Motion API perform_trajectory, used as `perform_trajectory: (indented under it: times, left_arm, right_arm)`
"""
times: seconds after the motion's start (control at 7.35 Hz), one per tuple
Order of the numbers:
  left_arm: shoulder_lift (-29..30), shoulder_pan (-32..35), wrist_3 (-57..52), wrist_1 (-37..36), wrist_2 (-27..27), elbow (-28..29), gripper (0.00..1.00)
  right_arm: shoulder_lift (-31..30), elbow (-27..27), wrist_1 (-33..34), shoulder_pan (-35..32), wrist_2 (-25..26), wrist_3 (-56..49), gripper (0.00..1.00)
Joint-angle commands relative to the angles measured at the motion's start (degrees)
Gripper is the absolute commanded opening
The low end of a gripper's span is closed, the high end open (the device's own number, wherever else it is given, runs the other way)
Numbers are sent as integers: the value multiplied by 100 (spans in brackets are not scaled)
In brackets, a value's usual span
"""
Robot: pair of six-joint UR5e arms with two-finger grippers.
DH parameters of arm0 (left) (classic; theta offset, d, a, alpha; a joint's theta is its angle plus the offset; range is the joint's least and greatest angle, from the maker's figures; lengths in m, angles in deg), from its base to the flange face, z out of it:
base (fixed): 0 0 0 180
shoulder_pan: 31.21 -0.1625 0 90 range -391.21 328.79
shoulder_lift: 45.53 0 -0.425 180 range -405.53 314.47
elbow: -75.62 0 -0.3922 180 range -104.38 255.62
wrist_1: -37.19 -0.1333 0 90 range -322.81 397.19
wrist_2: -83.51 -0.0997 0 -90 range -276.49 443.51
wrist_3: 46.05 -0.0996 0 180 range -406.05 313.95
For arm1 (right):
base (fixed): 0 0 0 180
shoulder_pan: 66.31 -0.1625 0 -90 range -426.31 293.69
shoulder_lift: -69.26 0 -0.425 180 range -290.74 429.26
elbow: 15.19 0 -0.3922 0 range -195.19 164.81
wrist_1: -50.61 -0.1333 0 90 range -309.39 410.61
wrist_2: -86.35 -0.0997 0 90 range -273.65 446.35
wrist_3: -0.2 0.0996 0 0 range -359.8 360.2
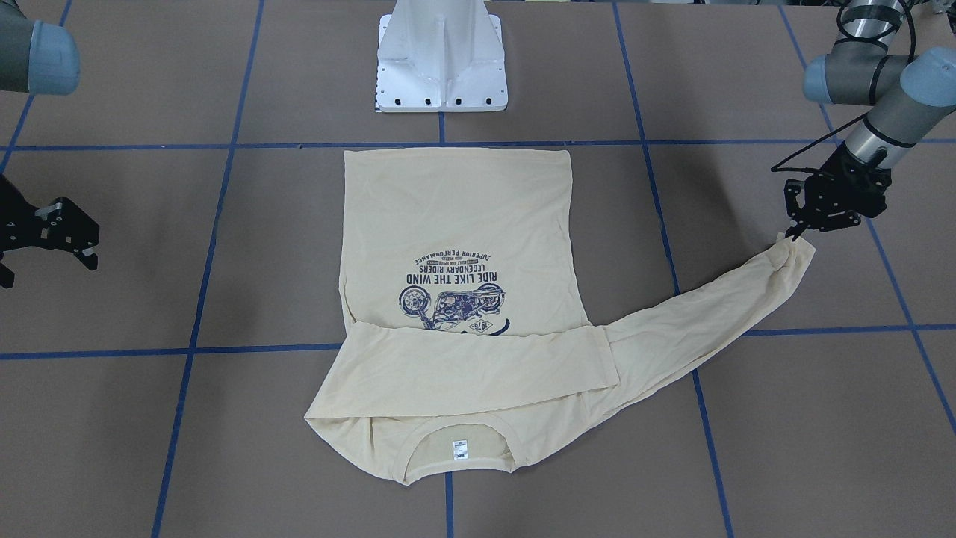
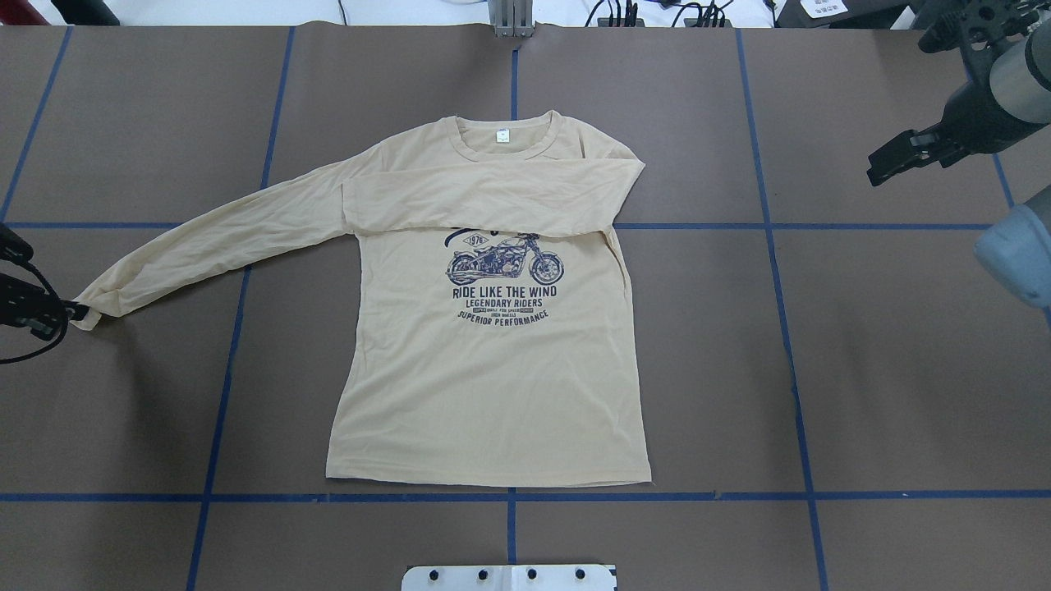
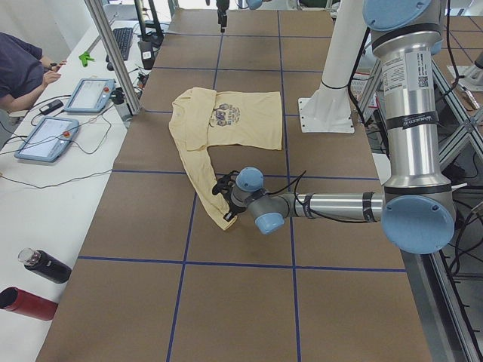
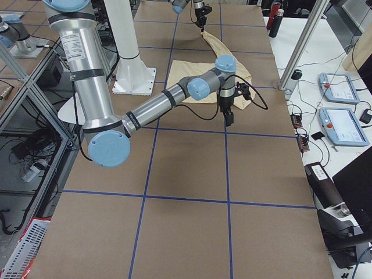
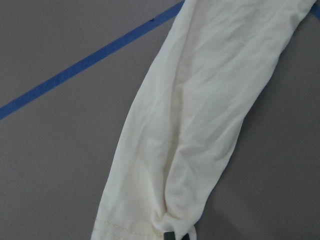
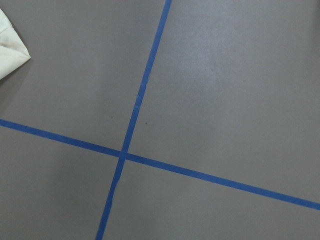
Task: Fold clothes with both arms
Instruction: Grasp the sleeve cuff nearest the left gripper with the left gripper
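Left gripper (image 1: 794, 233) tight on cuff (image 1: 790, 254) of "RIDE LIKE THE WIND" T-shirt (image 1: 455, 209)

My feeds show a brown table (image 2: 903, 369) gridded with blue tape (image 2: 903, 495) under flat, even light. In the left side view a white bench (image 3: 26, 222) runs along nine o'clock — two tablets (image 3: 44, 138) on it, two bottles (image 3: 44, 265) at seven — with an aluminium post (image 3: 113, 56) at eleven.

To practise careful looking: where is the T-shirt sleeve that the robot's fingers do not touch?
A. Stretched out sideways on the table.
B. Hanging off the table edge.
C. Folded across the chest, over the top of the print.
C: that sleeve lies flat across the T-shirt, hiding the top of the print.
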Motion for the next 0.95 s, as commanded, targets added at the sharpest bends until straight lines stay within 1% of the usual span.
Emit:
perform_trajectory:
  times: [0.0, 0.14, 0.27, 0.41, 0.54, 0.82]
  left_arm:
    - [621, 406, 15, -721, 516, -269, 0]
    - [1201, 687, 15, -1668, 755, -478, 0]
    - [1755, 699, 15, -2547, 757, -681, 0]
    - [2430, 699, 15, -3330, 749, -709, 0]
    - [3020, 682, 23, -3921, 731, -700, 0]
    - [3840, 647, 120, -4278, 722, -631, 0]
  right_arm:
    - [-218, -4, -5, -376, -318, -260, 100]
    - [-402, -12, 3, -683, -521, -680, 100]
    - [-700, -12, 4, -956, -653, -1128, 100]
    - [-886, -4, 21, -1281, -820, -1594, 100]
    - [-1009, 22, 38, -1484, -978, -1799, 100]
    - [-1142, 31, 21, -1583, -988, -1976, 100]
